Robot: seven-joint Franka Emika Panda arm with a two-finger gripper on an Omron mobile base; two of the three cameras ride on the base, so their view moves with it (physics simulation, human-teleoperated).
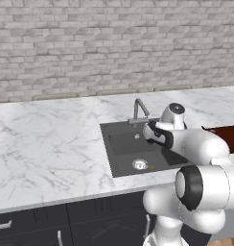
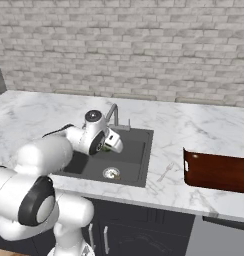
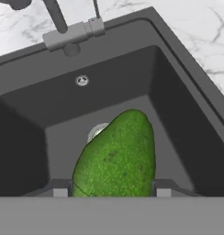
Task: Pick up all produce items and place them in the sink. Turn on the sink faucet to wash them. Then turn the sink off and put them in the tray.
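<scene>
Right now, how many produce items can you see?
2. A green fruit sits between the gripper fingertips above the sink; a small tan-brown piece lies beside the drain.

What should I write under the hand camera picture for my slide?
Pincer holds a green avocado above the dark sink.

A speckled green fruit (image 3: 116, 158), elongated and pear-shaped, is held above the dark grey sink (image 3: 187, 114), over the round silver drain (image 1: 139, 165). The thin grey faucet (image 1: 139, 110) is mounted behind the basin. The reddish-brown tray (image 2: 216, 171) lies on the counter beside the sink.
</scene>
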